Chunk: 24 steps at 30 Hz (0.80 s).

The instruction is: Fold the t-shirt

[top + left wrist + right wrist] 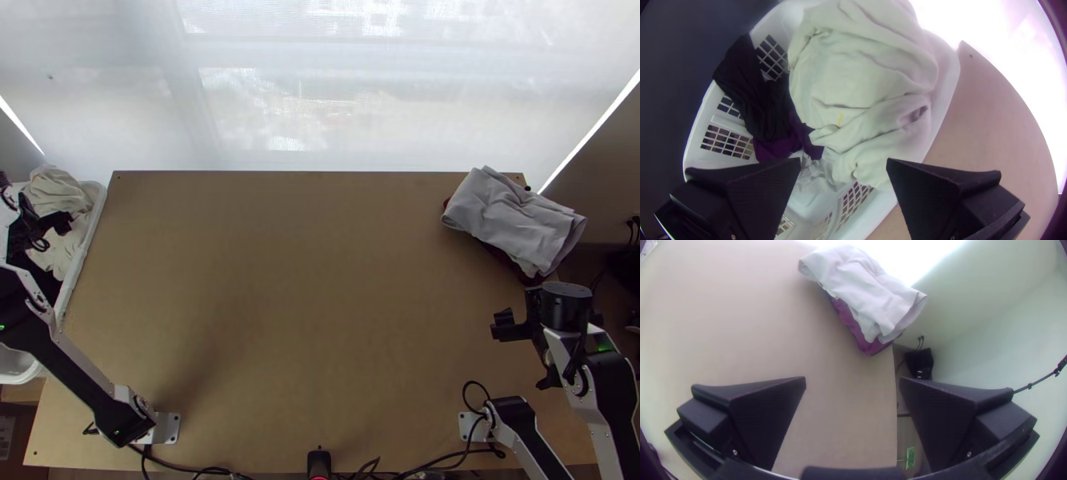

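The left gripper (843, 162) was over the laundry basket (878, 206) at the scene's left side, its fingers spread wide with nothing between them. Below them a pale, cream-white cloth (862, 80) lay bunched in the basket, beside a dark cloth (751, 98) with purple parts. The right gripper (506, 326) was above the right side of the tabletop (304, 304), near the folded stack; its fingers, too, were apart and gripped nothing.

At the far right corner a light grey garment (512, 220) lay folded on top of a maroon one (849, 324). Which piece was the t-shirt could not be told for certain; the pale cloth in the basket seemed the likeliest.

The step in hand looked to be fetching it, with the folding itself yet to start. The next move called for the left gripper to lower, close on a fold of the pale cloth alone and lift it clear of the rim. After that, the tabletop's middle would have suited spreading it flat with both grippers.
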Each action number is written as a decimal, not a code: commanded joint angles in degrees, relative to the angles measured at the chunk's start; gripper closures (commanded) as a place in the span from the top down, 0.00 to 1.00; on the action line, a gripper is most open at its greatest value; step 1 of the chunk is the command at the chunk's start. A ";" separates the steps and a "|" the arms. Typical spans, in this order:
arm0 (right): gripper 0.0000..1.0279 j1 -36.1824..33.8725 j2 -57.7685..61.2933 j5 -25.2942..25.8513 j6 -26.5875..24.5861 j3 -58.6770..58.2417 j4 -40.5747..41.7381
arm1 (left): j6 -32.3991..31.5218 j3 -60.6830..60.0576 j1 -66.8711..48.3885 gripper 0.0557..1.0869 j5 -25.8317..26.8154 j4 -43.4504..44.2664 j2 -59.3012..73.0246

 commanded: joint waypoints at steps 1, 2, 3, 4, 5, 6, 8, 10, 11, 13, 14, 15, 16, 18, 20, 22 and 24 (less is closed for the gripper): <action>0.95 -3.42 -0.78 -0.12 1.18 0.31 -2.87 | -0.18 6.04 -3.55 0.92 0.65 -1.18 5.16; 0.95 -3.77 -0.95 -0.21 1.35 0.31 -3.31 | -0.36 7.18 -3.72 0.92 0.65 -1.45 6.13; 0.95 -4.12 -1.22 -0.21 1.53 0.31 -3.66 | -0.71 8.41 -3.90 0.92 0.65 -1.80 6.92; 0.95 -4.48 -1.48 -0.30 1.53 0.31 -4.01 | -1.06 9.55 -3.99 0.92 0.56 -2.24 7.71; 0.95 -4.83 -1.74 -0.39 1.62 0.31 -4.27 | -1.59 10.87 -4.07 0.92 0.56 -2.68 8.50; 0.95 -5.18 -1.92 -0.47 1.79 0.40 -4.71 | -1.76 12.10 -4.16 0.92 0.65 -3.20 9.38; 0.95 -5.71 -2.18 -0.56 1.88 0.57 -5.33 | -2.20 14.30 -4.34 0.90 0.65 -4.61 11.14; 0.95 -6.06 -2.45 -0.56 1.97 0.66 -5.94 | -2.29 15.62 -4.60 0.90 0.56 -5.14 12.46; 0.95 -6.32 -2.54 -0.65 2.06 0.75 -6.21 | -2.38 15.80 -4.69 0.90 0.56 -5.14 12.99; 0.95 -6.67 -2.71 -0.65 2.23 0.75 -6.56 | -2.73 15.88 -4.78 0.86 0.56 -5.23 13.78; 0.95 -6.94 -2.80 -0.65 2.32 0.75 -6.65 | -2.90 15.97 -4.78 0.83 0.56 -5.31 14.04; 0.95 -7.02 -2.80 -0.74 2.32 0.66 -6.65 | -3.26 15.97 -4.78 0.78 0.56 -5.31 14.22; 0.95 -7.11 -2.80 -0.74 2.41 0.66 -6.73 | -3.61 15.97 -4.69 0.71 0.65 -5.31 14.39; 0.95 -7.29 -2.80 -0.74 2.50 0.66 -6.73 | -3.78 15.97 -4.60 0.47 0.65 -5.31 14.48; 0.95 -7.46 -2.80 -0.74 2.50 0.66 -6.73 | -3.78 16.32 -4.43 0.20 1.44 -5.31 14.48; 0.95 -7.64 -2.80 -0.83 2.50 0.66 -6.73 | -3.78 17.11 -4.16 0.04 1.97 -5.40 14.48; 0.95 -7.73 -2.80 -0.83 2.59 0.40 -6.65 | -3.78 17.38 -4.07 0.04 2.94 -6.37 13.69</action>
